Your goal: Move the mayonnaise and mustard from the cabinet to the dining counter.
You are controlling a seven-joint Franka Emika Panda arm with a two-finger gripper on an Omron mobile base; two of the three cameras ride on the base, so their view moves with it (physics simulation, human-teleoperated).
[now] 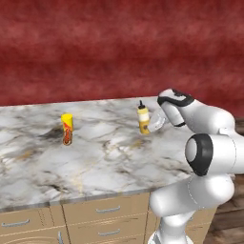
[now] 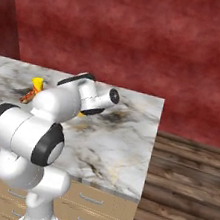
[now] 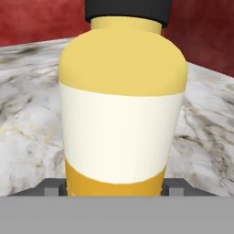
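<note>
One smooth yellow squeeze bottle of mustard is held over the veined marble dining counter, between the gripper's jaws; one yellow-capped red-orange tube nearby

A yellow-capped red-orange tube stands against a dark red wall, with wooden floor alongside.

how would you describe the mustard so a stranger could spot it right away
Look at the marble dining counter before the red wall. Toward its right end, held in the arm's gripper, is the mustard: a yellow squeeze bottle with a black nozzle and pale band, unlike the yellow-capped red-orange tube farther left.
</note>
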